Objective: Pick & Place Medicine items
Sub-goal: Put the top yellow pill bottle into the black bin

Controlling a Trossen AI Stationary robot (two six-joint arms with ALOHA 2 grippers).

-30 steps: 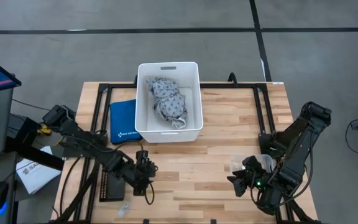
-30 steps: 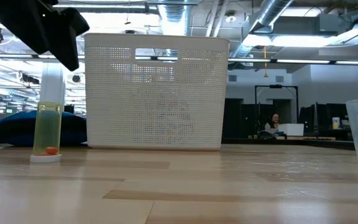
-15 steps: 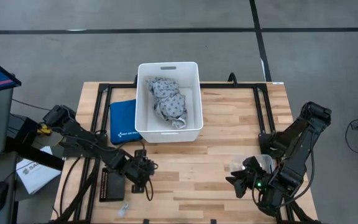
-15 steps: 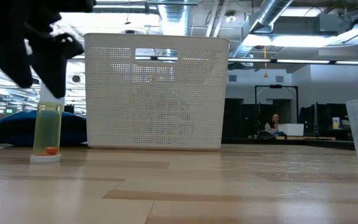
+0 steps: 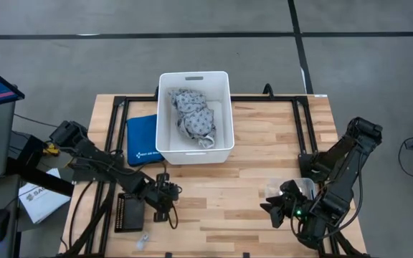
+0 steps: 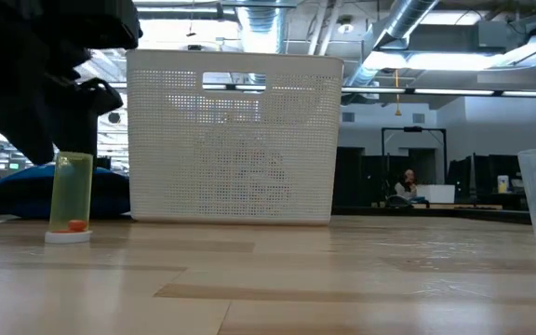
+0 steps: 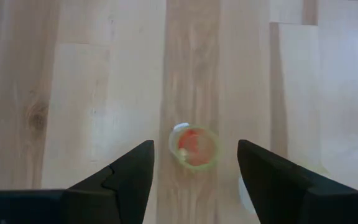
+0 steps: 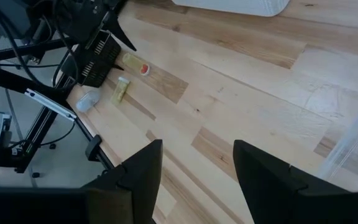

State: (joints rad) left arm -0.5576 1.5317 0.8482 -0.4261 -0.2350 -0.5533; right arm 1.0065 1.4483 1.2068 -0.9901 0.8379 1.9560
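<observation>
Dropping over the last second, the left pincer (image 7: pixel 191 180) now hangs fingers apart, straddling the upright yellow-green vial (image 7: pixel 194 147) at the table's (image 5: pixel 264 136) seven o'clock; a grasp looks imminent. The right pincer (image 8: pixel 194 180) waits apart at five o'clock.

Pale glossy wooden table (image 5: pixel 249 193); perforated plastic bin (image 6: pixel 234 140)
</observation>
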